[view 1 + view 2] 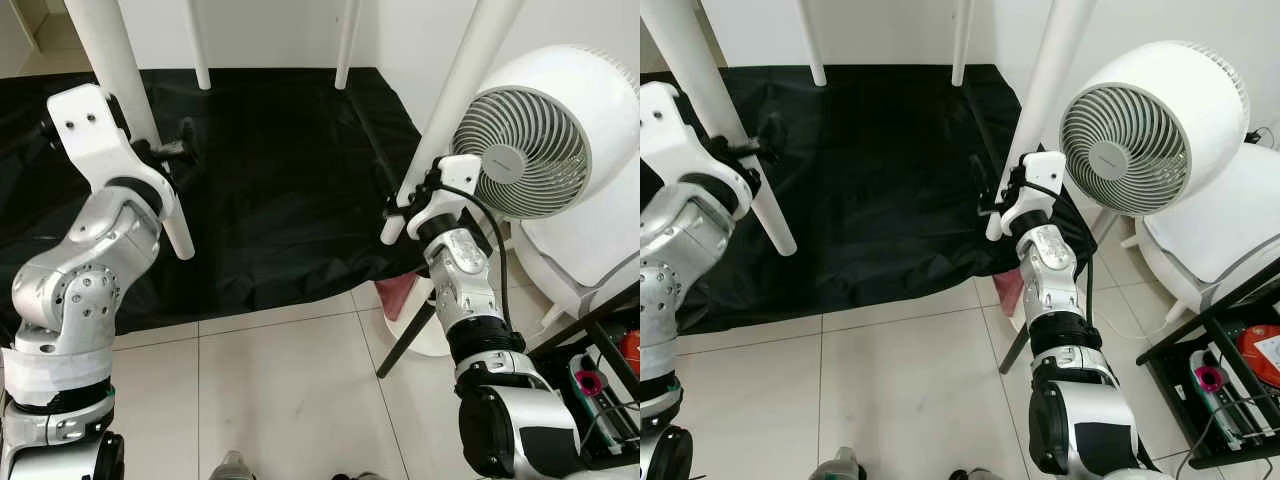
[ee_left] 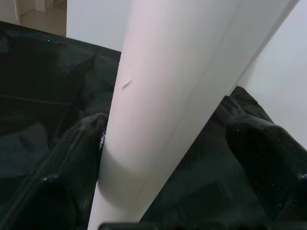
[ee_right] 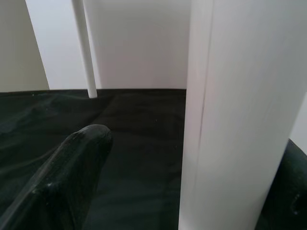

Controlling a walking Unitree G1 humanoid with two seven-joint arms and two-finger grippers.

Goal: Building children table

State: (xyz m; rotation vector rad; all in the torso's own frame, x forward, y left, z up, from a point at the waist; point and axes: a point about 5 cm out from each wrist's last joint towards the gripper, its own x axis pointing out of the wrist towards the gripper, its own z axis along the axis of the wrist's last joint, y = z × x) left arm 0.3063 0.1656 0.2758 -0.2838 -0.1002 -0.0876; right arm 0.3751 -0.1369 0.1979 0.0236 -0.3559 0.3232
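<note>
Left tool: our left tool [image 1: 172,150] has its black fingers [image 2: 62,182] set either side of the near left table leg [image 1: 125,100], open around it.
Right tool: our right tool [image 1: 400,205] is at the near right table leg [image 1: 455,100] low down, one finger [image 3: 72,167] beside the white tube, open around it.
Table: we see four white legs reaching up out of frame, two far legs [image 1: 200,45] standing on the black sheet [image 1: 280,200]; the near legs' feet stand on it too.
Progress: we judge the legs fitted; setting it square seems to be what remains.
Around: the white fan [image 1: 545,135] sits just beside the right leg and crowds that arm; a black rack [image 1: 600,370] stands further right on the tiled floor [image 1: 280,390].
</note>
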